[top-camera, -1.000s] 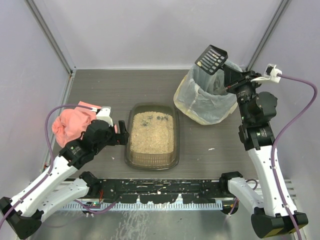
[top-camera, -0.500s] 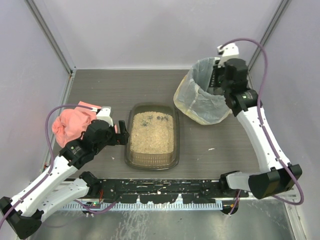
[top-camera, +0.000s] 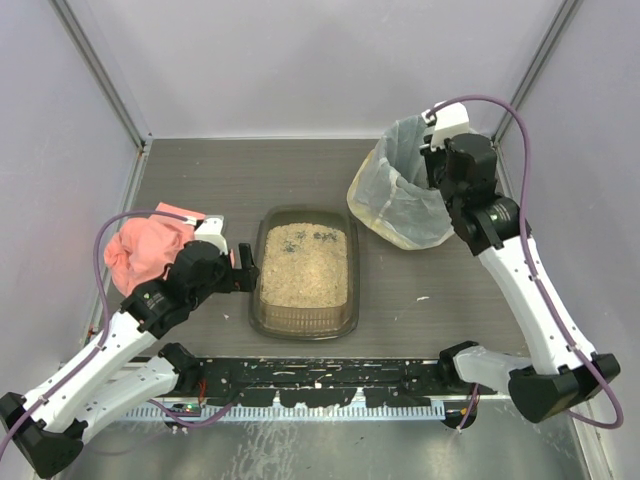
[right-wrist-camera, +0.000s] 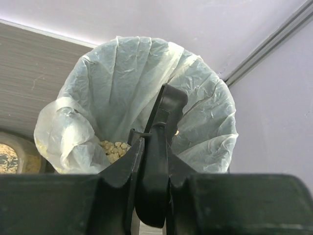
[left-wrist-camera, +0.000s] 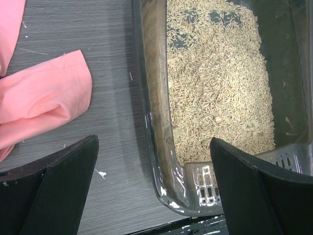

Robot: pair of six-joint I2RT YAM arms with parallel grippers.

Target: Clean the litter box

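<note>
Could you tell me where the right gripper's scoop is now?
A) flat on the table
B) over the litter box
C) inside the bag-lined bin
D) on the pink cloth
C: the scoop, clamped in the right gripper, points down into the bag-lined bin.

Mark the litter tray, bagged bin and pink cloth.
Dark brown plastic litter box [top-camera: 303, 325]: top external, near rim.
Round bin with pale bag [top-camera: 381, 200]: top external, left wall.
Crumpled pink cloth [top-camera: 145, 250]: top external, centre.

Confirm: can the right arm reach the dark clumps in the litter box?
Probably yes. The clumps lie uncovered at the litter box's far end, nearest the right gripper and scoop; the left gripper sits across at the box's left edge.
</note>
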